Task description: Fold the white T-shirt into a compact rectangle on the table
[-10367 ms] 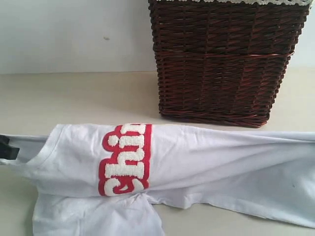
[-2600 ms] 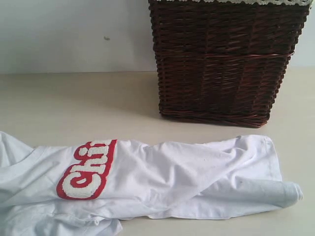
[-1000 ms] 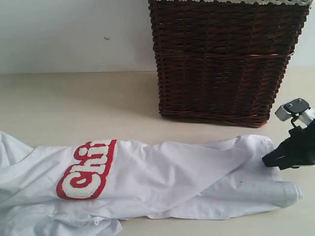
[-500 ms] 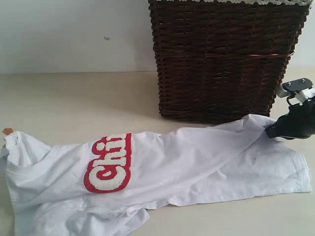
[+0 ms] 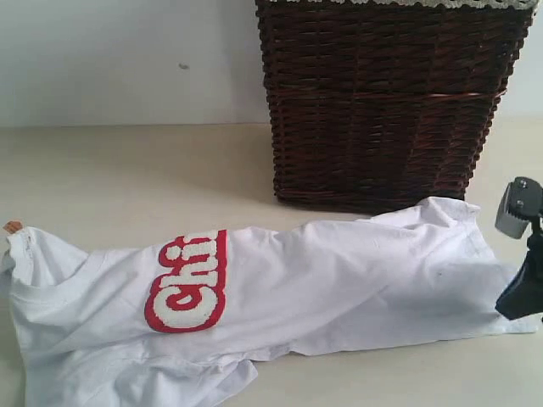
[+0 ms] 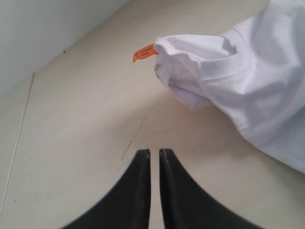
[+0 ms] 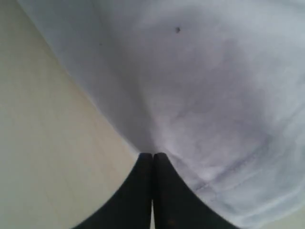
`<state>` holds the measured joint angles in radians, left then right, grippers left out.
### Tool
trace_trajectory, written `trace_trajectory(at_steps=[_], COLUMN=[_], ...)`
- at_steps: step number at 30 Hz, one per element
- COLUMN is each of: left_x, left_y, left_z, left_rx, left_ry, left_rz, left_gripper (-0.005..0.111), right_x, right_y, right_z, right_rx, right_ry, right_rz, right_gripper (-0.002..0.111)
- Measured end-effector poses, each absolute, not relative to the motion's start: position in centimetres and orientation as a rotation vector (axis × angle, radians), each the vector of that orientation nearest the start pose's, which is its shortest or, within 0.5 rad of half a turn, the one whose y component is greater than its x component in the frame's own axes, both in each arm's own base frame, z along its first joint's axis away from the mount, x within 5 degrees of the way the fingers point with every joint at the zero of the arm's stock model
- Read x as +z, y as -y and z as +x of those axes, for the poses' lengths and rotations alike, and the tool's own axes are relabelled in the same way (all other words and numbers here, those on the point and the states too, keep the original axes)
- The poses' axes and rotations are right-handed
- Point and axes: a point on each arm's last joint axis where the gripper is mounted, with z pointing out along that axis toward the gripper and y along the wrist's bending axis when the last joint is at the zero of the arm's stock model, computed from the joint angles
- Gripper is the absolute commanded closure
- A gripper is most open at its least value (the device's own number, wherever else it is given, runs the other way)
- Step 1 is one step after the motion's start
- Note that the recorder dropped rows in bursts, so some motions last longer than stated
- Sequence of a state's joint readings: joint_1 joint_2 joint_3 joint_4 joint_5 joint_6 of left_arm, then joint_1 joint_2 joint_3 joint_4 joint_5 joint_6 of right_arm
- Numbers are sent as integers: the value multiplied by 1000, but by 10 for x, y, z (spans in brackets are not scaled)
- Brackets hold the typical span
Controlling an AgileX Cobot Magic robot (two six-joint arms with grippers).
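The white T-shirt [image 5: 339,280] lies spread lengthwise on the table [image 5: 127,170], with its red-outlined letters [image 5: 187,284] left of centre and its orange tag [image 5: 13,226] at the far left end. My right gripper [image 5: 514,303] is shut, hovering at the shirt's near right corner. In the right wrist view its tips [image 7: 153,154] meet at the edge of the cloth [image 7: 205,86], and no fabric shows between them. My left gripper [image 6: 154,150] is out of the exterior view. Its fingers are nearly together over bare table [image 6: 71,143], short of the shirt's end [image 6: 257,86] and tag [image 6: 145,51].
A tall dark brown wicker basket [image 5: 382,102] stands on the table just behind the shirt's right half. A pale wall [image 5: 127,59] closes the back. Bare table lies behind the shirt's left half.
The shirt slid to the right and its right end spread flat. My right gripper then came off the far right corner and moved toward the near right corner. The shirt has stayed put since.
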<state>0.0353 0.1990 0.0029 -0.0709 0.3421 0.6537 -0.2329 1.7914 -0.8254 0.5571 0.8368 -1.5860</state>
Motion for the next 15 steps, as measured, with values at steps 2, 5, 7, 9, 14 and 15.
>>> trace_trajectory(at_steps=[2,5,7,9,14,15], left_x=[170,170,170,170,170,170], left_y=[0,0,0,0,0,0], left_z=[64,64,64,64,64,64], left_rx=[367,367,367,367,367,367], left_ry=[-1965,-1965,-1965,-1965,-1965,-1965], left_rz=[572,572,572,572,572,572], left_gripper=[97,97,97,97,97,97], right_x=[110,100,98,97,101,102], right_y=[27,25,24,25,32,33], right_z=[273,276,278,277,260,256], right_rx=[522,552,559,562,630,659], right_ry=[-2571,-2570,-2570,-2583,-2660,-2668], right_rz=[-1276,-1219,-1202,-1213,-1463,-1523], right_gripper=[108,108,108,108,108,108])
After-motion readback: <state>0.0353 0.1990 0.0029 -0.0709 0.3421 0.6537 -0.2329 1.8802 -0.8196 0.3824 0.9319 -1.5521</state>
